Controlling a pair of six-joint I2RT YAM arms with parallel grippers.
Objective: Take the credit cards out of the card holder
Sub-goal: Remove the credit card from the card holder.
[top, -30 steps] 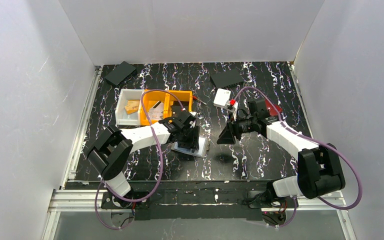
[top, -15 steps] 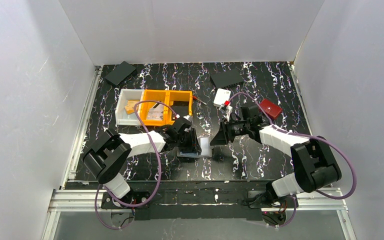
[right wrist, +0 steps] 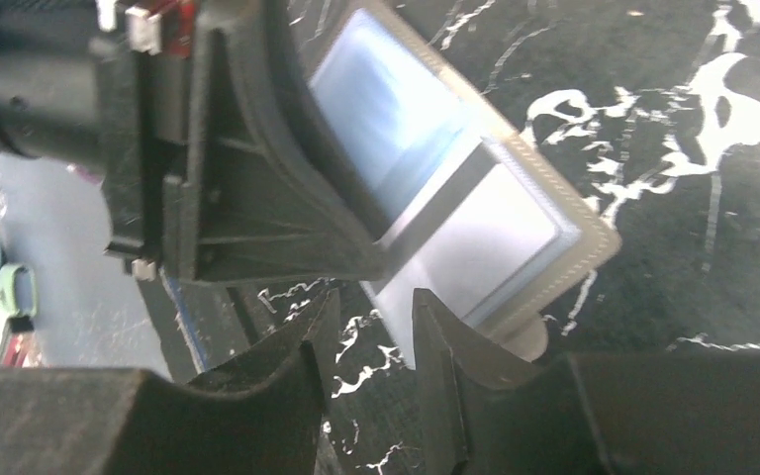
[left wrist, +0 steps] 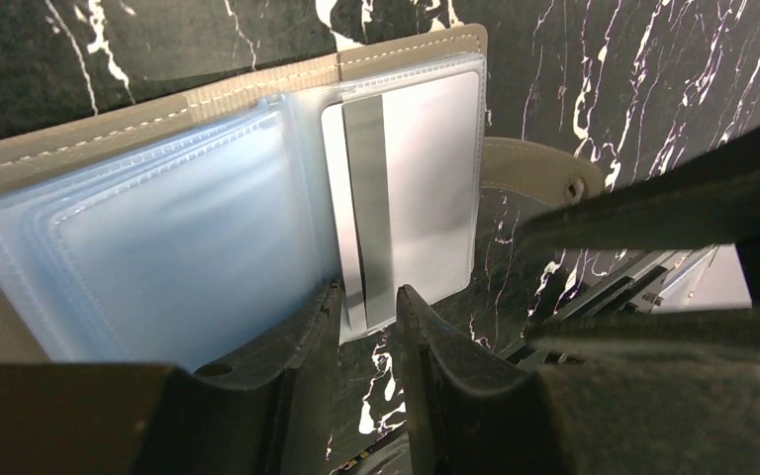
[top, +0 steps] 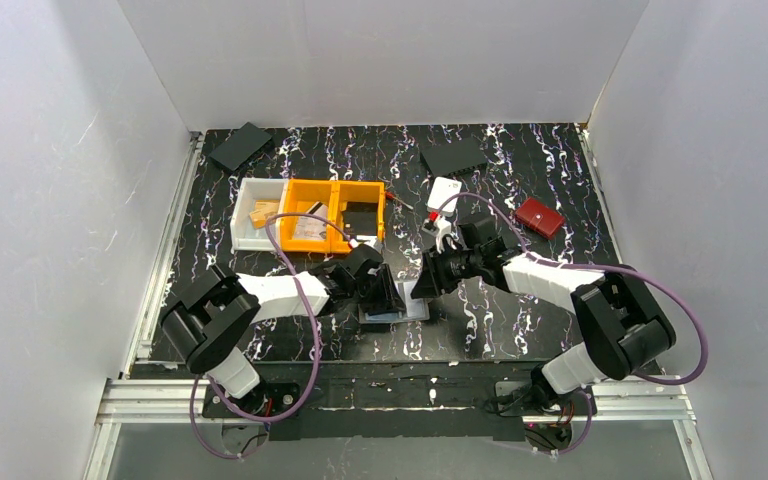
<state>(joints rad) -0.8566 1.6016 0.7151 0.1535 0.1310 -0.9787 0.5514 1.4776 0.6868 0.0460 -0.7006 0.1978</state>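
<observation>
Your left end effector (left wrist: 366,307) slightly spread over the near edge of the striped credit card (left wrist: 426,178), your right end effector (right wrist: 374,322) narrowly spread beside the card holder (left wrist: 257,84), holder open flat on the worktop (left wrist: 604,79) between both arms, long axis side to side

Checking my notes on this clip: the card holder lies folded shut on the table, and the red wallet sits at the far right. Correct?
Not shut: the left wrist view shows the card holder lying open on the table, clear sleeves up. The red wallet is at the far right.
</observation>
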